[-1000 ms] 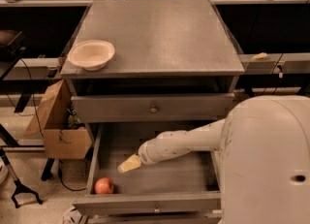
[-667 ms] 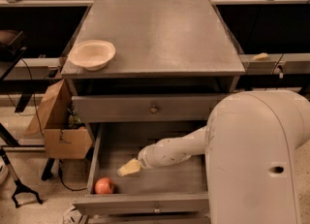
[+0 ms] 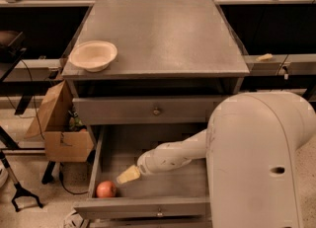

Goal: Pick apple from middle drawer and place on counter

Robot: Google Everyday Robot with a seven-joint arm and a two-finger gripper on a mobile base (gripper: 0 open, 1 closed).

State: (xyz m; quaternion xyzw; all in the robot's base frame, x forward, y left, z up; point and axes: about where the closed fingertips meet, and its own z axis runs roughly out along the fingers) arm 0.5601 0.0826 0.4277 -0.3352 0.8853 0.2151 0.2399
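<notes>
The small red-orange apple lies in the front left corner of the open middle drawer. My gripper reaches into the drawer from the right, its pale tip just up and right of the apple, a short gap apart. The grey counter above carries nothing of the task.
A cream bowl sits at the counter's front left corner. The top drawer is closed. A cardboard box stands on the floor to the left. My large arm housing fills the lower right.
My arm housing has swung left and grown larger in view. The gripper tip has edged down and left toward the apple. The apple has not moved.
</notes>
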